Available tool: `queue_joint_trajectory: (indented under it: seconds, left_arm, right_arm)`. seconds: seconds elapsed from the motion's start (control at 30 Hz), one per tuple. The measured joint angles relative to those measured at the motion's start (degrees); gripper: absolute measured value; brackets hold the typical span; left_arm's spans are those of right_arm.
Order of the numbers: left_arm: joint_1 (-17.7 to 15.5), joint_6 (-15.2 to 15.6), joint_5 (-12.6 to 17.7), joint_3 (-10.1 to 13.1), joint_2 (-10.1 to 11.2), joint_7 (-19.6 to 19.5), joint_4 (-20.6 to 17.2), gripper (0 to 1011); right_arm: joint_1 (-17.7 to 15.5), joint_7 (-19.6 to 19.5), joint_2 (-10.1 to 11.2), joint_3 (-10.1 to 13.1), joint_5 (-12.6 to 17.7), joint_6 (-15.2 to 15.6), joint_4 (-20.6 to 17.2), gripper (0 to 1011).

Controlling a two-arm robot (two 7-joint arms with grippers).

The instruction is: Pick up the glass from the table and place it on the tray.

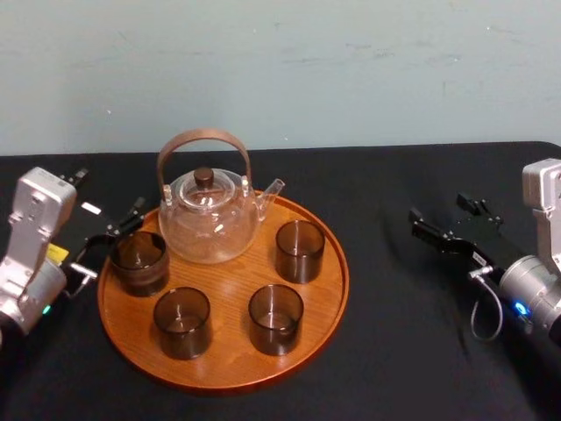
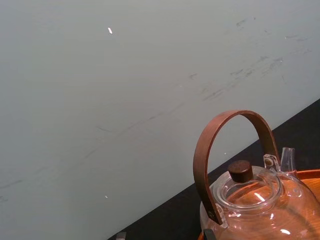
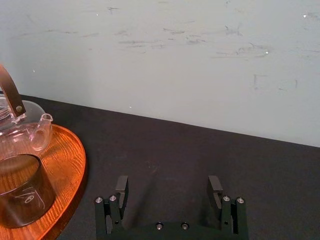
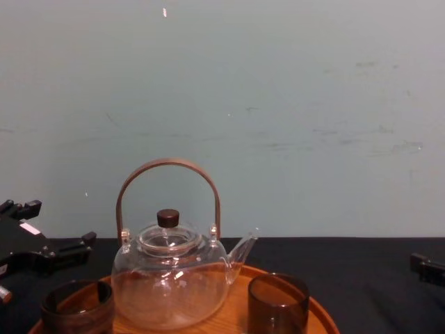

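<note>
- The glass (image 1: 181, 322), as I take it, is the smooth smoky tumbler standing upright at the front left of the tray (image 1: 230, 285). Two matching tumblers (image 1: 299, 250) stand on the same tray, so I cannot be sure which is the task's own.
- No tumbler stands on the black-clothed table (image 1: 394, 351). The placing step therefore looks done rather than pending.
- A darker ribbed cup (image 1: 138, 261) sits at the tray's left rim, and the clear glass teapot (image 1: 209, 215) stands at the back.
- The left gripper (image 1: 112, 239) hovers at the tray's left rim, just beside the ribbed cup and near the glass. Its jaws are apart and hold nothing.
- The right gripper (image 1: 447, 224) hangs over the cloth well apart from the tray on the right, with its jaws spread wide and empty.
- Judged from this, what remains is clearing away. The left gripper should back off outward and upward.
- It needs to keep its lower finger from brushing the ribbed cup or catching the tray rim, either of which could jolt the glass.
</note>
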Motion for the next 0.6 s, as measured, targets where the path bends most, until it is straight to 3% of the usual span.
queue_joint_trajectory:
  seconds: [0.6]
  left_arm:
    - [0.00,0.00,0.00,0.00,0.00,0.00,0.00,1001]
  right_arm:
    - [0.03,0.04,0.21,-0.15,0.17,-0.01,-0.16,1002]
